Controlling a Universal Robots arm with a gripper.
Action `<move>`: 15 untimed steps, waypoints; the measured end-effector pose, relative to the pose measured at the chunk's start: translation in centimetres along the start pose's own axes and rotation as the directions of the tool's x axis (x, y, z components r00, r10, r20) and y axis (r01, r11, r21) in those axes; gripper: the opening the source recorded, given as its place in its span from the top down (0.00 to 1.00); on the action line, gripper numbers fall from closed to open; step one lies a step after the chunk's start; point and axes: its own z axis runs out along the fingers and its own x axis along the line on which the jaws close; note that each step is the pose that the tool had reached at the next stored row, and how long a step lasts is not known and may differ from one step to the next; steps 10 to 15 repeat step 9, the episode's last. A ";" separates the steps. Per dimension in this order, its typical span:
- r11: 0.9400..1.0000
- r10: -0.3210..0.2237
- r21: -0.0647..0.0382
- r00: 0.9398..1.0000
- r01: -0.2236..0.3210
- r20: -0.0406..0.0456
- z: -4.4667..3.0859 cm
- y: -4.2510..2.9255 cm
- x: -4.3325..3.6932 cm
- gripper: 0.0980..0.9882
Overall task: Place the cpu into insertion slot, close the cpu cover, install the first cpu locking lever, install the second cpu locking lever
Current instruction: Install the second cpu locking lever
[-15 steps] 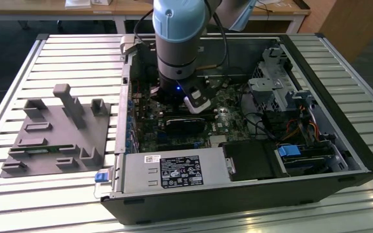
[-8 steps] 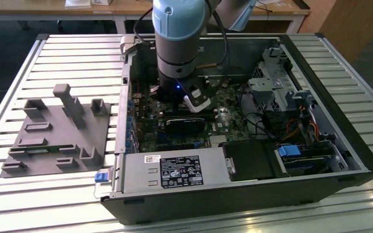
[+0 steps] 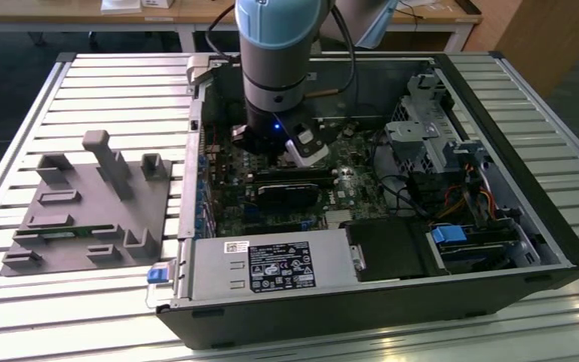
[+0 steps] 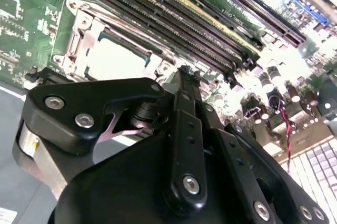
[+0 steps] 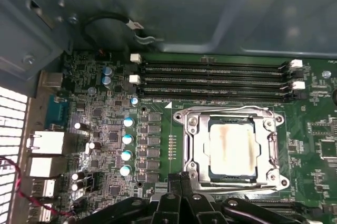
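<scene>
The cpu [image 5: 233, 148], a pale square chip with a brownish smear, lies flat in its socket on the green motherboard; in the second wrist view the cpu [image 4: 113, 58] looks washed-out white. The silvery cpu cover [image 5: 231, 113] lies down around it, the chip showing through its square window. Thin metal lever rods run along the frame's edges; I cannot tell how they are latched. My gripper [image 5: 181, 177] hovers just beside the socket's edge, its black fingers pressed together with nothing between them. The arm stands inside the open computer case, gripper [image 3: 304, 151] low over the board.
Black memory slots [image 5: 210, 79] run along the socket's far side, and a row of capacitors [image 5: 126, 145] stands beside it. In the case are a power supply [image 3: 269, 268] and a drive cage [image 3: 430, 128]. A grey fixture [image 3: 88, 204] sits on the slatted table at the exterior view's left.
</scene>
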 end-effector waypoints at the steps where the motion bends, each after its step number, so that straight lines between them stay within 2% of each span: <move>1: 1.000 0.000 0.000 1.000 0.000 0.000 -0.14 0.03 0.00 0.98; 5: 1.000 0.000 -0.001 1.000 0.000 0.000 -0.66 0.15 -0.02 0.98; 15: 1.000 0.000 -0.003 1.000 0.000 0.000 -0.68 0.16 -0.02 0.98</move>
